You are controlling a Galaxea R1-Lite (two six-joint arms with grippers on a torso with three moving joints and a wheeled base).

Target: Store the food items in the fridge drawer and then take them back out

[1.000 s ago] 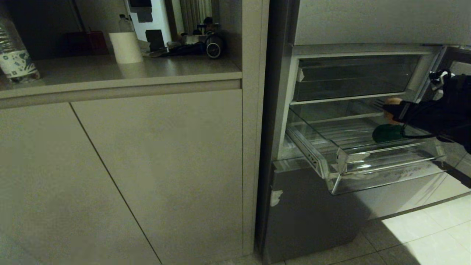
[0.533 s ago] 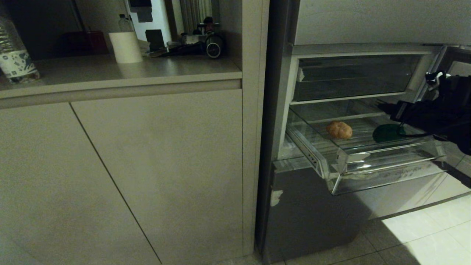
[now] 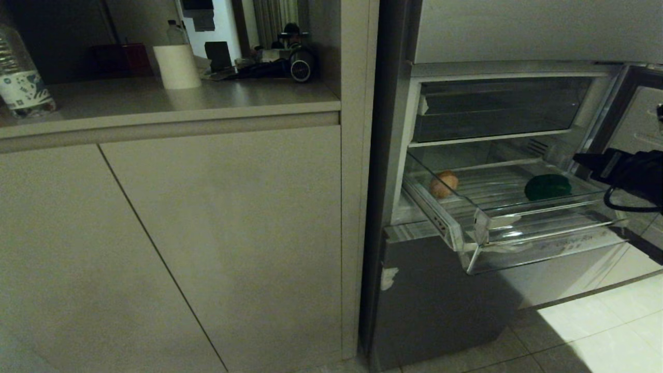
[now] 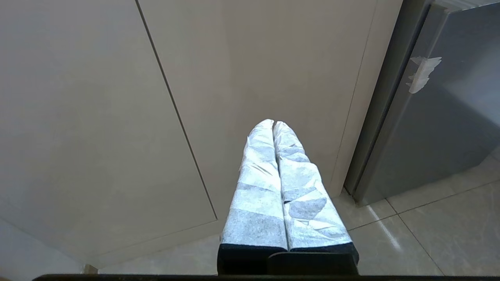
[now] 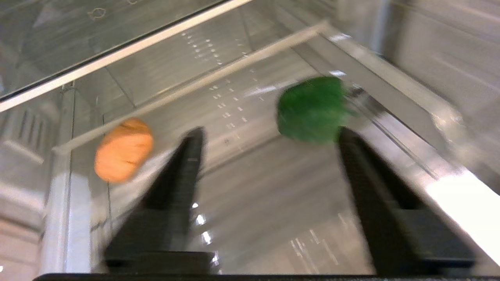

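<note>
Right wrist view shows your right pincer point(image 5: 265, 136) spread and empty over the fridge drawer point(image 3: 538, 235), where both food items lie apart: the brownish-orange piece point(image 3: 443, 185) near the left wall, the green one point(image 3: 547, 187) toward the right. Both look light, rounded and likely to roll, so take each across its middle. The left pincer point(image 4: 273, 128) hangs pressed together by the cabinet.

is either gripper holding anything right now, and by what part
Nothing is held. The right gripper is open and empty; the orange item and green item lie in the fridge drawer. The left gripper is shut, empty.
</note>
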